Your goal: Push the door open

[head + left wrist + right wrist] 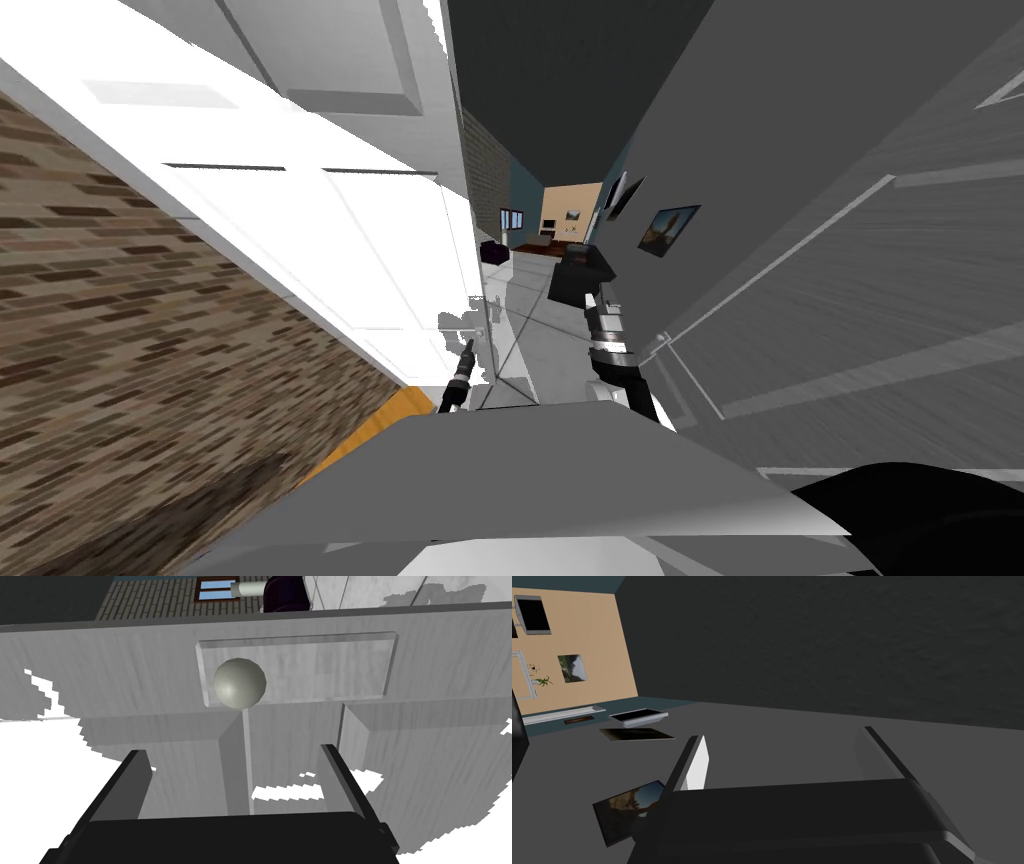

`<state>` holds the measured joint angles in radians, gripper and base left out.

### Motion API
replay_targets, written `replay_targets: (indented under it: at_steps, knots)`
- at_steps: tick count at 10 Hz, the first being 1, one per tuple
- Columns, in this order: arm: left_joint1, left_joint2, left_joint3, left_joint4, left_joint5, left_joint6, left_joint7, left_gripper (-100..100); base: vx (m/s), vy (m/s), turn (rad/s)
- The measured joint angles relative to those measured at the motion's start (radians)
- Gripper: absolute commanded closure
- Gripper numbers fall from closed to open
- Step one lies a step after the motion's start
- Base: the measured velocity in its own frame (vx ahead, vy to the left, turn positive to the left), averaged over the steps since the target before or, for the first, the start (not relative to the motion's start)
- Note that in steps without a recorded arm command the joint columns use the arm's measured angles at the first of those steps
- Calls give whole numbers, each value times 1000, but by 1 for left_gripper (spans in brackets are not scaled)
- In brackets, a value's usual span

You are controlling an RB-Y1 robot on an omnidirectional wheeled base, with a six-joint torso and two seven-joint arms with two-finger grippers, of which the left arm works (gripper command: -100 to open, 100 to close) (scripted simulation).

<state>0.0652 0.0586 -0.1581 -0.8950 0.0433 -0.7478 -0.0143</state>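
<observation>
The left jaws are being held wide apart and empty, close against the pale door [300, 726], with its round knob [240, 683] just ahead of them. The right jaws, also spread wide, are being pointed at a dark wall [837, 641]. The door is being seen partly ajar, with a hallway [530, 300] beyond its edge. Pushing is judged to be under way. Steady forward pressure on the panel is being called for next.

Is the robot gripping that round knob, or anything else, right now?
Nothing is held. The left gripper is open, stopped short of the round door knob; the right gripper is open and empty.
</observation>
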Motion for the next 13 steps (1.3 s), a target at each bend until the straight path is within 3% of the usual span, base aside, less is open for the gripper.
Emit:
replay_targets:
  at_steps: [4, 5, 10, 13]
  knots:
    - [-6, -10, 10, 18, 3, -19, -4, -100, 165, -36, -15]
    - [-6, -11, 10, 17, 2, -21, -5, 100, -18, 0, -3]
    - [-5, -10, 9, 20, 2, -16, -5, 100, -13, 3, -4]
    - [5, -7, 16, 15, 5, -3, -8, 100, 137, -46, 36]
